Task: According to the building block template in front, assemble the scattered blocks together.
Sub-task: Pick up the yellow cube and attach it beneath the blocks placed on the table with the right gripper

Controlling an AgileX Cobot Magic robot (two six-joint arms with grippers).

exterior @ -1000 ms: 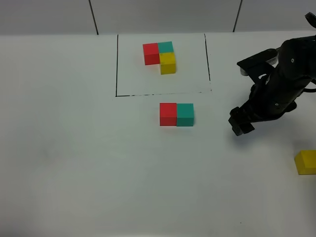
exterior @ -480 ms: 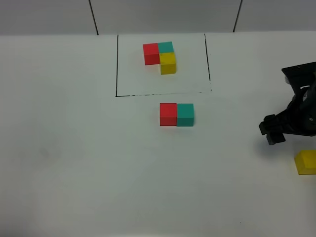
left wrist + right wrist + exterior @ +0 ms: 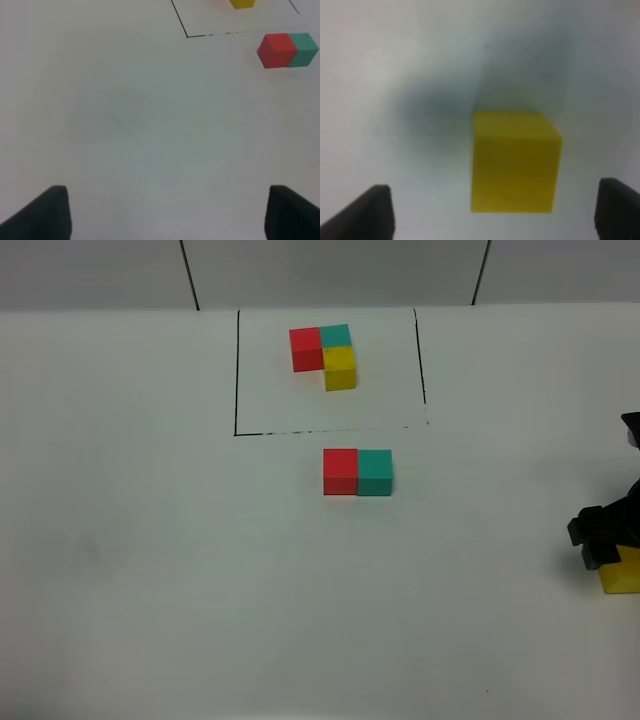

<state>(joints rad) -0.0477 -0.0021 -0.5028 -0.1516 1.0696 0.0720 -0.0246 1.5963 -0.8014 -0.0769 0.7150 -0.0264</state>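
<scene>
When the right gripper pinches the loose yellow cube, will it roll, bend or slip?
The yellow cube likely stays rigid: its edges look straight. Rolling seems unlikely, since it rests on a flat face. Its matte surface probably gives fair grip.

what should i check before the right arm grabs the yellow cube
1. Right gripper open: ok.
2. Yellow cube between its fingers: ok, slightly off centre.
3. Fingers low enough to grip: not yet.
4. Red cube and teal cube touching, ordered like the template: ok.
5. Spot on the teal cube's near side free: ok.
6. Left gripper clear of the cubes: ok.
</scene>
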